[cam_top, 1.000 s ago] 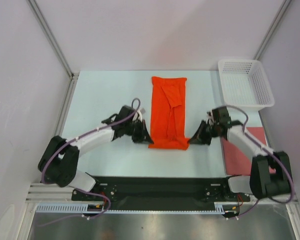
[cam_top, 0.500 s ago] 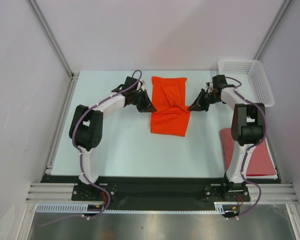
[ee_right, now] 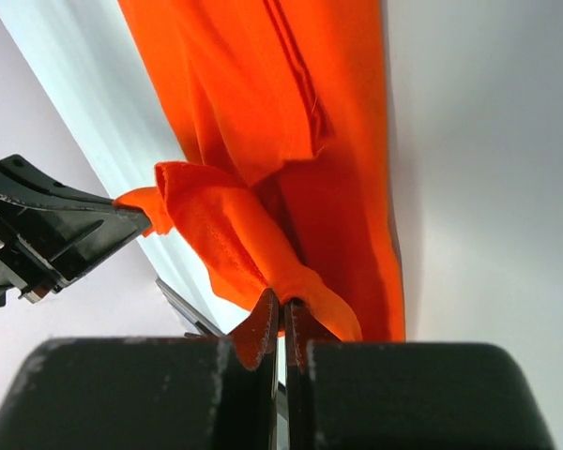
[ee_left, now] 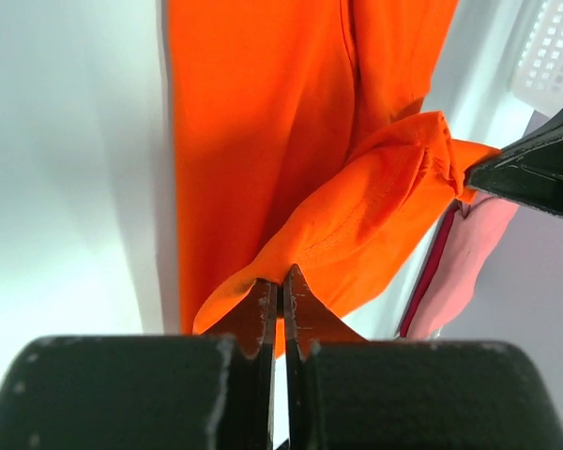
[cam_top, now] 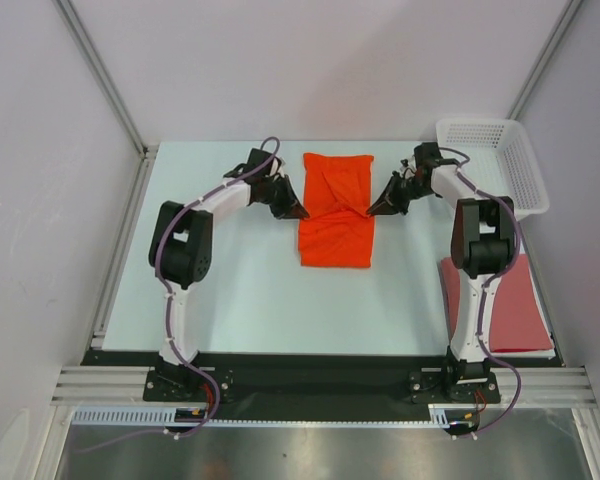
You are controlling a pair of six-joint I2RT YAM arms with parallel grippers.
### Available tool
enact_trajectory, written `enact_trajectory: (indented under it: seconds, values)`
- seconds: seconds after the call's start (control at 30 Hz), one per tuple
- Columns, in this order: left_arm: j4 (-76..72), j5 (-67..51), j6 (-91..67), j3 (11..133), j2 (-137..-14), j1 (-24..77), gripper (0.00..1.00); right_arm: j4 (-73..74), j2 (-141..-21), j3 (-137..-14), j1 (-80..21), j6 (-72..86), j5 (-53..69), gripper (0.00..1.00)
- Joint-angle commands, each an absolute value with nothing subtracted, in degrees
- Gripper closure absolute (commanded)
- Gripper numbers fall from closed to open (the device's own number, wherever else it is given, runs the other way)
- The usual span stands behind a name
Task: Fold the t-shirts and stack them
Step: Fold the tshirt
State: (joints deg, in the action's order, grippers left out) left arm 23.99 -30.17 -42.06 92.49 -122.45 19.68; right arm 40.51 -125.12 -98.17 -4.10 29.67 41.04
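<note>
The bright orange t-shirt (cam_top: 337, 225) lies as a long strip in the middle of the table, its near hem lifted and carried over its own middle. My left gripper (cam_top: 301, 213) is shut on the hem's left corner and my right gripper (cam_top: 372, 210) on its right corner. In the left wrist view the jaws (ee_left: 281, 278) pinch orange cloth (ee_left: 263, 112), with the other gripper's finger (ee_left: 535, 173) opposite. The right wrist view shows the same pinch (ee_right: 283, 307) on the hem (ee_right: 225, 225). The dull brick-red t-shirt (cam_top: 505, 300) lies flat at the near right edge.
A white lattice basket (cam_top: 492, 165) stands at the far right corner, just behind the right arm. Metal frame rails run along the table's left and right sides. Both arms stretch far out over the table.
Both grippers have carried the orange shirt's near hem away from the arm bases toward the far end, so the shirt now looks shorter. The arms have stretched out.
</note>
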Motion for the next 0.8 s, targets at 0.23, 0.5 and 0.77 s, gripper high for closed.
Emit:
enact_trajectory:
  seconds: [0.23,0.5,0.77]
  values:
    - [32.93,-24.72,-32.45,107.84,-127.81,18.98,0.63,47.71,-132.45,-110.38,-2.38,25.76,36.83,0.75]
    - [33.93,-13.79,-25.67,93.27,-110.58,18.19,0.55,51.95,-123.06,-107.16,-1.58,19.78,29.79,0.41]
    - [22.86,-24.44,-29.09,82.79,-107.48,23.28,0.62,34.03,-112.24,-86.93,-8.24,27.85,33.32,0.68]
